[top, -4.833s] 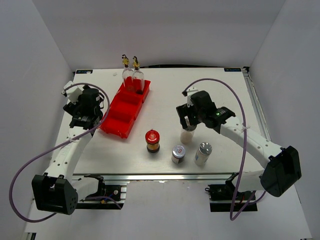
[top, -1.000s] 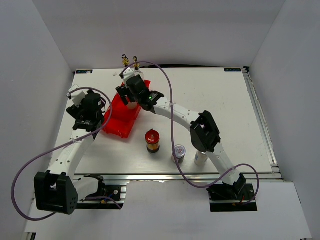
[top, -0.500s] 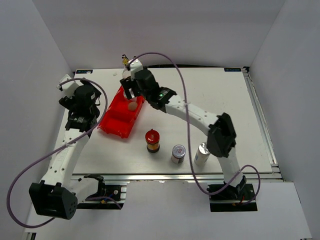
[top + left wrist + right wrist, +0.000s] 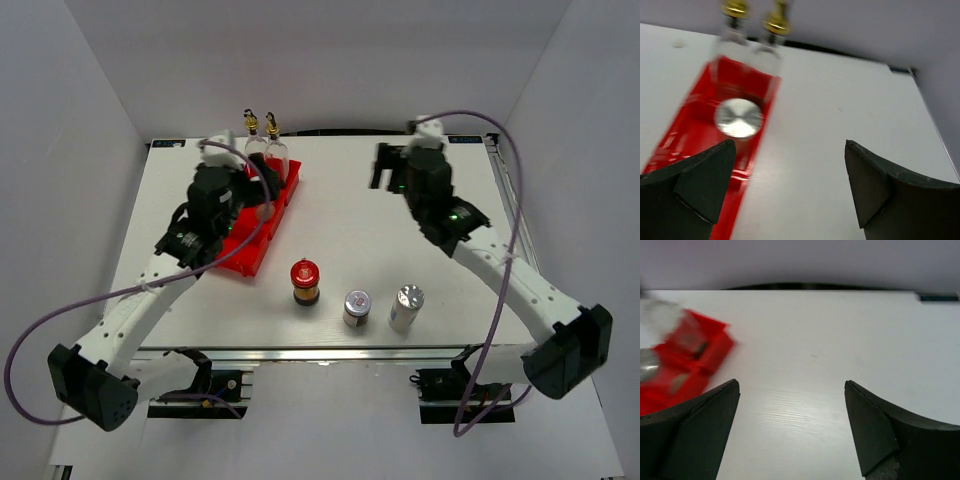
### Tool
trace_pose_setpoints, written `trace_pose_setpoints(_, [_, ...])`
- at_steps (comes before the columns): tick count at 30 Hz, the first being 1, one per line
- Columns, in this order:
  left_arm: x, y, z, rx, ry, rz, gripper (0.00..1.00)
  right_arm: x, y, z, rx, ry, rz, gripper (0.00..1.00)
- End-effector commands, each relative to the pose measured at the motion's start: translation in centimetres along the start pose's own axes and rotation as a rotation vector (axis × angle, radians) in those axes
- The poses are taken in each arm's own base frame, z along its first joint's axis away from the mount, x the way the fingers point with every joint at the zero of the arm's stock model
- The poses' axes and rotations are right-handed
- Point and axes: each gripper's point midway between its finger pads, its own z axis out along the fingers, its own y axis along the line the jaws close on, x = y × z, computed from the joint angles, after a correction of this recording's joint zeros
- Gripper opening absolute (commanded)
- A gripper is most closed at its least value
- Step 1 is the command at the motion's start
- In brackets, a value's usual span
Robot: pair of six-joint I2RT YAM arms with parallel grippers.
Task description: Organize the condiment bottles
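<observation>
Found both end effectors empty: the left end effector spread wide above the red tray, the right end effector just as wide over bare tabletop, well apart from every bottle. Counted three bottles already in the tray: two glass cruets upright at its far end and a silver-capped shaker just on their near side. Counted three more out on the tabletop in a loose row near the front edge: a red-lidded jar, a silver-lidded short jar and a second shaker, the last two close together. Judged the task about half done. Saw the chief hazard at the tray, where a left wrist dropping or swinging near the tall, top-heavy cruets could tip them or shove the light tray askew. Expected trouble, too, in a wide grasp on the second shaker, likely to clip the short jar beside it and roll it toward the edge.
</observation>
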Motion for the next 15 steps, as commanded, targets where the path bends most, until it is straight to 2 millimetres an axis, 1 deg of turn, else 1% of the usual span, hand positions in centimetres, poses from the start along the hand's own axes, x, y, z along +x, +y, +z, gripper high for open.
trace_pose_setpoints(1, [2.3, -7.8, -1.0, 0.347, 0.101, 0.122, 0.98, 3.6, -7.7, -2.0, 0.187, 0.087, 0.14, 0.89])
trace_pose_setpoints(2, [3.2, -9.3, -1.4, 0.41, 0.129, 0.146, 0.98, 4.0, -9.4, -2.7, 0.234, 0.087, 0.149, 0.89])
trace_pose_setpoints(3, [4.3, -11.7, -2.6, 0.516, 0.162, 0.172, 0.98, 3.4, -11.8, -4.0, 0.291, 0.064, 0.175, 0.89])
trace_pose_setpoints(4, [5.6, -13.9, -3.9, 0.646, 0.201, 0.199, 0.98, 5.0, -13.3, -4.7, 0.335, 0.099, 0.181, 0.89])
trace_pose_setpoints(5, [6.7, -15.2, -4.6, 0.719, 0.227, 0.209, 0.98, 5.2, -14.2, -5.2, 0.347, 0.102, 0.192, 0.89])
trace_pose_setpoints(6, [8.2, -16.9, -6.1, 0.808, 0.26, 0.225, 0.98, 4.8, -16.2, -6.3, 0.388, 0.081, 0.214, 0.9])
trace_pose_setpoints(7, [8.8, -18.2, -7.0, 0.877, 0.267, 0.235, 0.98, 5.2, -17.0, -6.8, 0.403, 0.097, 0.22, 0.89])
trace_pose_setpoints(8, [10.0, -18.8, -7.1, 0.897, 0.29, 0.247, 0.98, 5.9, -17.6, -7.2, 0.411, 0.112, 0.227, 0.89])
trace_pose_setpoints(9, [11.1, -20.1, -8.1, 0.935, 0.309, 0.269, 0.98, 5.8, -18.9, -8.0, 0.447, 0.098, 0.24, 0.89])
trace_pose_setpoints(10, [11.7, -20.7, -8.3, 0.942, 0.317, 0.296, 0.98, 6.2, -19.4, -8.3, 0.459, 0.105, 0.241, 0.89])
trace_pose_setpoints(11, [12.8, -21.7, -9.0, 0.958, 0.338, 0.322, 0.98, 6.8, -20.1, -8.6, 0.47, 0.115, 0.242, 0.89])
trace_pose_setpoints(12, [14.7, -21.9, -8.6, 0.957, 0.387, 0.361, 0.98, 6.7, -20.2, -9.0, 0.47, 0.11, 0.244, 0.89])
trace_pose_setpoints(13, [14.9, -22.7, -8.8, 0.975, 0.392, 0.372, 0.98, 7.1, -20.3, -9.1, 0.469, 0.123, 0.243, 0.89])
trace_pose_setpoints(14, [16.0, -23.5, -9.5, 1.002, 0.42, 0.388, 0.98, 7.2, -20.5, -9.3, 0.477, 0.124, 0.245, 0.9])
trace_pose_setpoints(15, [17.9, -23.8, -9.2, 1.008, 0.471, 0.408, 0.98, 7.1, -20.6, -9.4, 0.479, 0.121, 0.245, 0.89])
